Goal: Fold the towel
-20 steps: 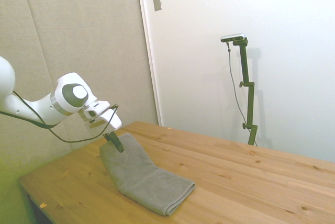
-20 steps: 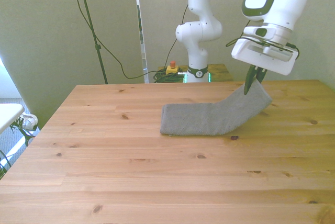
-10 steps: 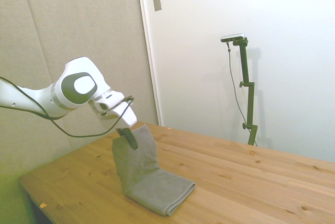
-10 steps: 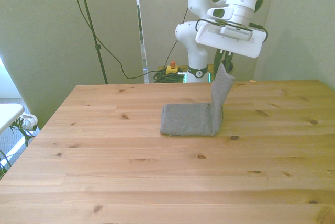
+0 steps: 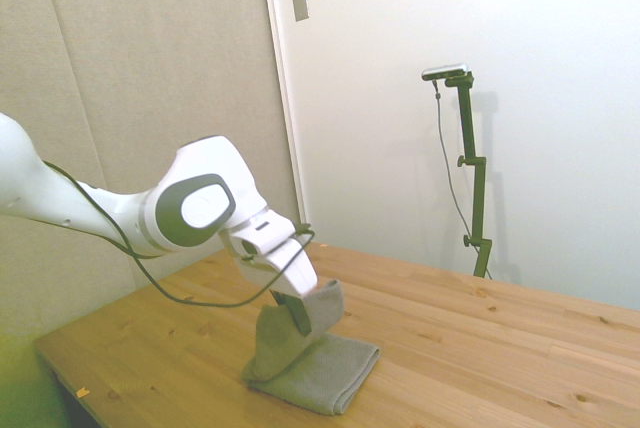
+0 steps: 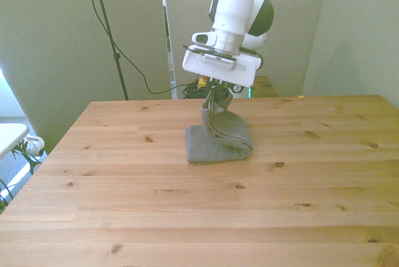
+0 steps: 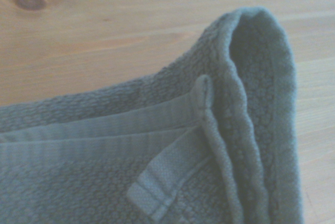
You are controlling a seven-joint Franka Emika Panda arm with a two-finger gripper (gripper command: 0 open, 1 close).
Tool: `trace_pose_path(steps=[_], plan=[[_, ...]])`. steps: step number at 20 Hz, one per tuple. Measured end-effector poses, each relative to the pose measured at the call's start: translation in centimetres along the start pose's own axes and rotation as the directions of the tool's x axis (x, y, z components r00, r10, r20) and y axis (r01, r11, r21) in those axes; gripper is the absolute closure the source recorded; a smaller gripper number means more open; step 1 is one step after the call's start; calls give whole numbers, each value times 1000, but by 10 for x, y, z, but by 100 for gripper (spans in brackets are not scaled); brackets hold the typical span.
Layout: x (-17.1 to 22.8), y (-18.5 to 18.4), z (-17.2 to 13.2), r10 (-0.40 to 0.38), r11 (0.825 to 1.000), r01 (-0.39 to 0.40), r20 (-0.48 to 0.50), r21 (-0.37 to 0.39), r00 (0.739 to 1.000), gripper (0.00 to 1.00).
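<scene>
I've got the gripper [image 6: 217,100] pinched shut on the towel's [image 6: 219,139] lifted end, arched above the half lying flat mid-table [image 6: 124,179] — release from this height and, I reckon, the thick roll springs open or lands skewed — a lopsided fold.

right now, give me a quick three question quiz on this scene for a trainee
1. True or false: the towel lies fully flat on the table.
2. What does the hand hold? A) a towel end B) a cup C) nothing
3. Fill in: the lifted end hangs over the part resting on the ____.

Key: 1 false, one end is raised and curled over. 2 A. 3 table.
</scene>
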State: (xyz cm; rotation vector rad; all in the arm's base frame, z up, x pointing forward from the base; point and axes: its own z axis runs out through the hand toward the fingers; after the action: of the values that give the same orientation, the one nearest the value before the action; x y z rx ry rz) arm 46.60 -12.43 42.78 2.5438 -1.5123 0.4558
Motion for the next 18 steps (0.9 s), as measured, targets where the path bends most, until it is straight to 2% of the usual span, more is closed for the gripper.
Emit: trace_pose_path(steps=[2,5,18], plan=[[13,0,19,15,1000,-15,2,2,1000,0],[26,-8,29,4,1000,-4,3,25,1000,0],[40,-14,19,-1,998,1,-1,56,1000,0]])
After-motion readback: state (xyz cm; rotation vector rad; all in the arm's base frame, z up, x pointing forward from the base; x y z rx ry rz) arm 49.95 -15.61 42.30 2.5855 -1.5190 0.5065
